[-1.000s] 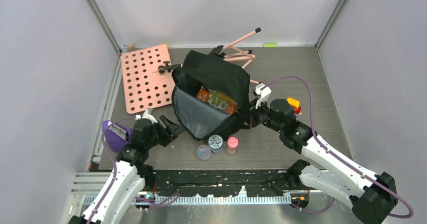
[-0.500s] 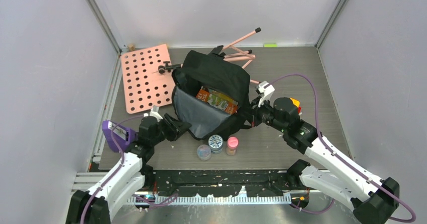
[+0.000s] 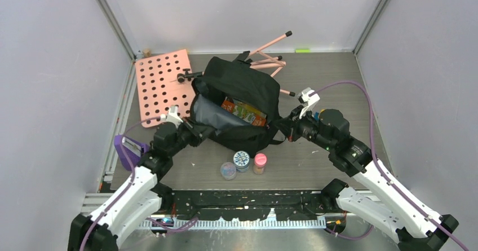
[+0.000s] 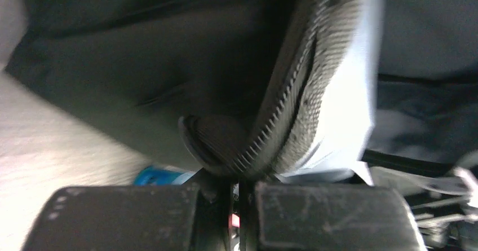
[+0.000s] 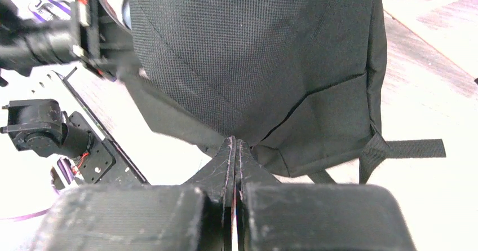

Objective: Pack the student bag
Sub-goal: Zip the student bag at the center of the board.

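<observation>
The student bag [image 3: 239, 87], a black backpack with grey lining, lies open in the middle of the table, with a colourful carton [image 3: 243, 111] inside it. My left gripper [image 3: 195, 130] is shut on the near-left rim of the opening. In the left wrist view the zipper edge [image 4: 282, 115] runs down between its closed jaws, my left gripper [image 4: 237, 177]. My right gripper [image 3: 287, 130] is shut on the bag's right side. In the right wrist view its closed tips, my right gripper [image 5: 235, 145], pinch the black fabric [image 5: 253, 53].
Three small jars [image 3: 242, 159] stand just in front of the bag. A pink pegboard [image 3: 163, 86] lies at the back left, with pink stand legs [image 3: 270, 53] behind the bag. A purple object [image 3: 127, 148] sits at the left edge. A bag strap [image 5: 411, 148] trails on the table.
My left gripper moved right to the bag's rim and shut on it, raising the grey flap and narrowing the opening. My right arm rose, still on the bag.
</observation>
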Controlling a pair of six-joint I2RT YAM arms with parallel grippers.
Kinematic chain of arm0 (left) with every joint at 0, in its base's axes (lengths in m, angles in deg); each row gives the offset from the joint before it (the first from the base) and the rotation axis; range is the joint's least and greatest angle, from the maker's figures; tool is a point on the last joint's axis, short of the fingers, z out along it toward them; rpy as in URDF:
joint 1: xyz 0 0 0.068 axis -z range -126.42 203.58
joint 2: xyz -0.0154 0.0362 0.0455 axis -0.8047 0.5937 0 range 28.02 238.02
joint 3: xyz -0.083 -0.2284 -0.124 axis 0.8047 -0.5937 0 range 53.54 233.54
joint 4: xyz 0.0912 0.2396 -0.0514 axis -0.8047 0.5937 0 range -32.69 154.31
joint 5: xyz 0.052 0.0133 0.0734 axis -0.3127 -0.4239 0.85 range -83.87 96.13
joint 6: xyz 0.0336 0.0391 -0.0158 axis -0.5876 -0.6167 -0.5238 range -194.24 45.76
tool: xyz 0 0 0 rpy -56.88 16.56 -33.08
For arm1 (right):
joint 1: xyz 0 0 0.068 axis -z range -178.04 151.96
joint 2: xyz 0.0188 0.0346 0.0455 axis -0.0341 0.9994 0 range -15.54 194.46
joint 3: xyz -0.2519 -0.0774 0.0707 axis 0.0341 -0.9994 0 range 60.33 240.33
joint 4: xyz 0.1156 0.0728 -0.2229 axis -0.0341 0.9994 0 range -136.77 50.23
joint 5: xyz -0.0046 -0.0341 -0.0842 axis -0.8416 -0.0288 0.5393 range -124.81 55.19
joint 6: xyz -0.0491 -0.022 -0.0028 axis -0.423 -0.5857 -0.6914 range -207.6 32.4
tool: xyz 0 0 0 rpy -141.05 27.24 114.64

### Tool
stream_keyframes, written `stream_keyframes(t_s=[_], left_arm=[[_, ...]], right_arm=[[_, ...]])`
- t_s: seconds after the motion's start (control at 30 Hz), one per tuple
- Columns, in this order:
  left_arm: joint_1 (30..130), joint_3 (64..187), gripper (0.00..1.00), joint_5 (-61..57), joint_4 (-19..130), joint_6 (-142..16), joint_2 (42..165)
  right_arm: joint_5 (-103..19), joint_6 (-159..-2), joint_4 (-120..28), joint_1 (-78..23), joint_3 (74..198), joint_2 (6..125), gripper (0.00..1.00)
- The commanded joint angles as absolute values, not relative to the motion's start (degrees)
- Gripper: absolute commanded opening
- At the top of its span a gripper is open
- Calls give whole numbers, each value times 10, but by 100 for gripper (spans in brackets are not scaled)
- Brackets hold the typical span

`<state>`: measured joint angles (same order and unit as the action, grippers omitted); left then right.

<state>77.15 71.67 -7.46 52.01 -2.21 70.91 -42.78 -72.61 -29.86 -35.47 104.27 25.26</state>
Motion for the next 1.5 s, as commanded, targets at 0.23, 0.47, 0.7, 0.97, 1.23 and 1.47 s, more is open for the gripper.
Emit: stream_keyframes(t_s=[0.23,0.47,0.7,0.97,1.23,1.47], left_arm=[[774,970,0,-42,609,-167,729],[782,1032,0,-113,536,-195,832],[823,1113,0,-118,540,-263,892],[823,1172,10,-107,595,-276,885],[823,1178,16,-98,634,-284,869],[823,1185,19,-114,635,-286,875]], right_arm=[[-430,-667,-279,-357,1053,273,52],[-399,-686,-287,-357,1054,235,79],[-328,-718,-298,-380,1095,264,96],[-168,-862,-243,-517,1245,351,96],[-108,-1012,-255,-591,1358,468,98],[-62,-1111,-259,-634,1418,572,100]])
